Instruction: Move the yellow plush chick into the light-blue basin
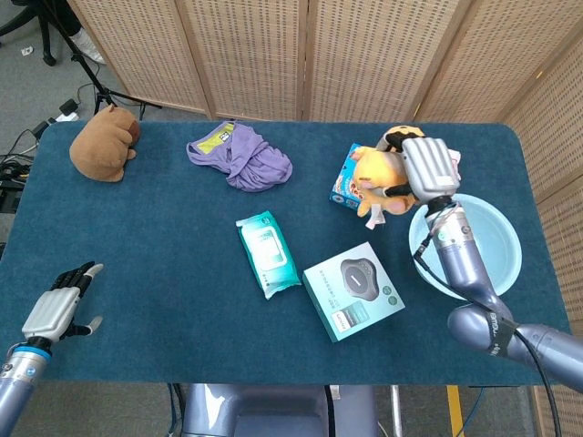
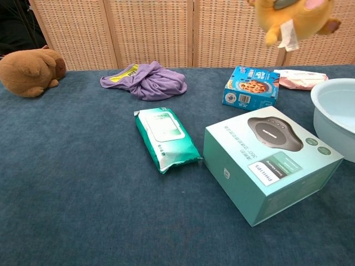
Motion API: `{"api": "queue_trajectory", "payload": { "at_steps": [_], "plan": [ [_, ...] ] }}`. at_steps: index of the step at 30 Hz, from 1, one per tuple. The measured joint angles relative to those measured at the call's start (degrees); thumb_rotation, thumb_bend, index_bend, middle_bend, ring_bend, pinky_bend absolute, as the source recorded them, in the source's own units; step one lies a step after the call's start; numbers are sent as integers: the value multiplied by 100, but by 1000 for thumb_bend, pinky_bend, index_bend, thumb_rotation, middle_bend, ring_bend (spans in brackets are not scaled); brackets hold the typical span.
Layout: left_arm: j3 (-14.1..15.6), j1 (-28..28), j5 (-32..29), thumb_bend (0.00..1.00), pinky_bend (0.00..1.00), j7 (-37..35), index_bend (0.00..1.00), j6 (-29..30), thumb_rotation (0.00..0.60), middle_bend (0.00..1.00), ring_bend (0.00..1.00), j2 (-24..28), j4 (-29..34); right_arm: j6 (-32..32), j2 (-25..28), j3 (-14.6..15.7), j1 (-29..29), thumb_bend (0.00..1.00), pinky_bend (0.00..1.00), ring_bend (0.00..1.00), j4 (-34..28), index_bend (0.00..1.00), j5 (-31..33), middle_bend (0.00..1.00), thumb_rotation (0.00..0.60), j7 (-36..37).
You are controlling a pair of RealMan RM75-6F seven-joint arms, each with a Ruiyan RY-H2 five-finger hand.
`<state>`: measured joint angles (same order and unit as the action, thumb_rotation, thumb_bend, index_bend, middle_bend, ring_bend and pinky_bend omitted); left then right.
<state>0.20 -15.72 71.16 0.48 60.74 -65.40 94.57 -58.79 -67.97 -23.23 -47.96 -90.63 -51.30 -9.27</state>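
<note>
The yellow plush chick (image 1: pixel 381 173) hangs in the air, held by my right hand (image 1: pixel 428 167), just left of the light-blue basin (image 1: pixel 496 264) and over the blue cookie box. In the chest view the chick (image 2: pixel 291 16) shows at the top edge with its white tag dangling, above and left of the basin (image 2: pixel 335 108); the hand itself is mostly cut off there. My left hand (image 1: pixel 62 305) rests low at the table's front left corner with its fingers apart and nothing in it.
A teal speaker box (image 1: pixel 353 289), a green wipes pack (image 1: pixel 268 252), a blue cookie box (image 1: pixel 346 186), a pink packet (image 2: pixel 298 78), a purple cloth (image 1: pixel 241 156) and a brown plush (image 1: pixel 105 141) lie on the blue table (image 1: pixel 164 237).
</note>
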Motion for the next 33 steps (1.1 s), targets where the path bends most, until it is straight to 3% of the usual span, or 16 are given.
{"api": "queue_trajectory", "payload": {
  "at_steps": [9, 18, 30, 33],
  "plan": [
    [60, 37, 125, 324, 0, 203, 0, 127, 600, 0, 0, -15, 144, -405, 483, 447, 1018, 208, 487, 449, -245, 711, -515, 539, 600, 856],
    [90, 66, 182, 324, 0, 409, 0, 250, 600, 0, 0, -54, 244, -590, 714, 650, 1617, 208, 487, 449, -93, 711, -799, 539, 600, 1559],
    [135, 118, 318, 322, 0, 471, 0, 373, 600, 0, 0, -45, 347, -481, 519, 829, 1953, 191, 486, 449, 632, 711, -974, 526, 600, 2061],
    [141, 115, 320, 322, 0, 492, 0, 364, 600, 0, 0, -55, 347, -406, 426, 838, 1998, 153, 401, 369, 826, 683, -973, 441, 600, 2181]
  ]
}}
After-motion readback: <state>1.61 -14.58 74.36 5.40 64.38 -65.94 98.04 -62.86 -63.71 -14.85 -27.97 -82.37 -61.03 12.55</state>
